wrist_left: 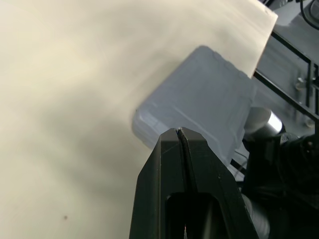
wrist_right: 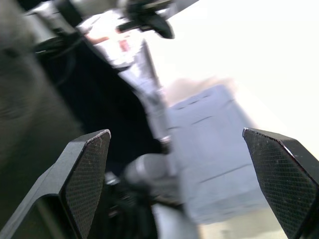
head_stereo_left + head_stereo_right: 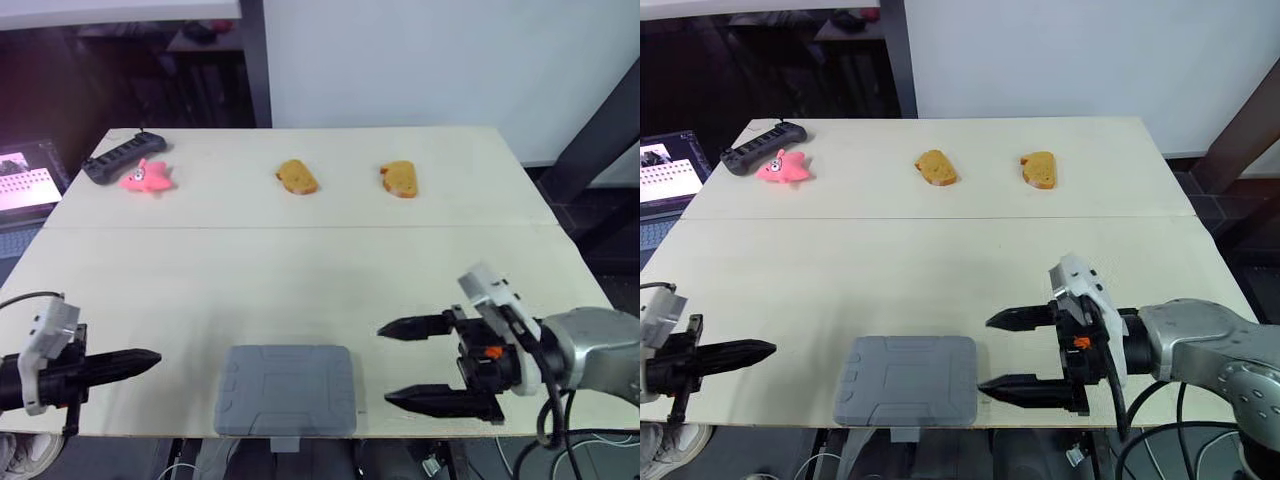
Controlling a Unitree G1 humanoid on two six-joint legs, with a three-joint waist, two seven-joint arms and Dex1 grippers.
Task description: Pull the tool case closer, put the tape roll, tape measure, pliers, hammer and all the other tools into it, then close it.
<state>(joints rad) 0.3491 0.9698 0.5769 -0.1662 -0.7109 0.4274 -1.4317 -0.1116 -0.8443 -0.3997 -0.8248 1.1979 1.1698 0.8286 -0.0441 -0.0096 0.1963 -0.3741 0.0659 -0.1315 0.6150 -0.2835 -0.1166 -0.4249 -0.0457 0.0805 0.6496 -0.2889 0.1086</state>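
The grey tool case (image 3: 288,388) lies shut at the near edge of the table, its latch tab hanging over the edge. My left gripper (image 3: 155,356) is shut with nothing in it. It sits low over the table to the left of the case, pointing at it; the left wrist view shows the same fingertips (image 1: 178,130) pressed together with the case (image 1: 199,104) beyond. My right gripper (image 3: 385,364) is open just right of the case, one finger above the other, not touching it. Between those fingers the right wrist view shows the case (image 2: 214,154).
At the far side of the table lie a pink star toy (image 3: 147,178), a black controller (image 3: 122,157) and two brown bread-like pieces (image 3: 297,177) (image 3: 399,179). A laptop (image 3: 25,180) stands off the table's left edge. The table (image 3: 300,280) is pale wood.
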